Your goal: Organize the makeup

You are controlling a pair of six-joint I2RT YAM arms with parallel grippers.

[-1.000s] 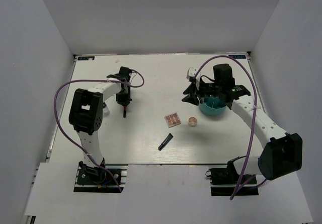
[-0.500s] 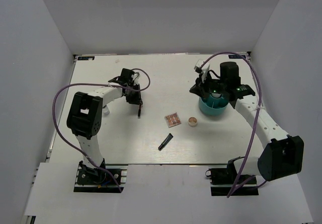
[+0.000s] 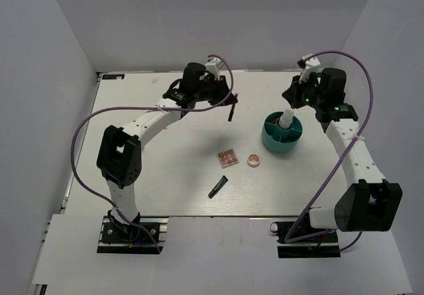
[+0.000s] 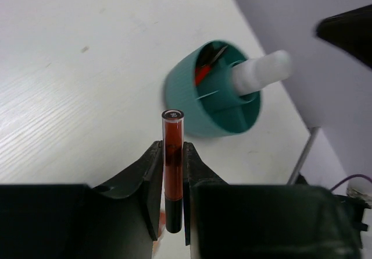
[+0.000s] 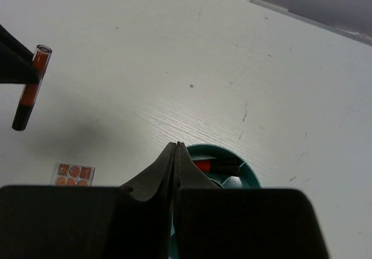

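Observation:
My left gripper (image 3: pixel 228 106) is shut on the thin red-black pencil (image 3: pixel 230 114), held in the air left of the teal cup (image 3: pixel 281 139). In the left wrist view the pencil (image 4: pixel 172 131) sticks out past the jaws of the gripper (image 4: pixel 173 148) toward the cup (image 4: pixel 192 105). The white bottle (image 3: pixel 286 118) stands in the cup, and a red-black stick (image 5: pixel 218 166) lies in another compartment. My right gripper (image 3: pixel 291 98) hangs shut and empty above the cup's far side. The palette (image 3: pixel 227 157), round compact (image 3: pixel 253 160) and black tube (image 3: pixel 216 187) lie on the table.
White walls close in the white table (image 3: pixel 132 176) on three sides. Purple cables loop above both arms. The right wrist view shows the palette (image 5: pixel 74 173) at its lower left and the cup's rim (image 5: pixel 232 150) just beyond my shut fingers.
The left arm has swung up and to the right, carrying the pencil from the left of the table toward the cup. The right gripper has shut and drawn back from over the cup.

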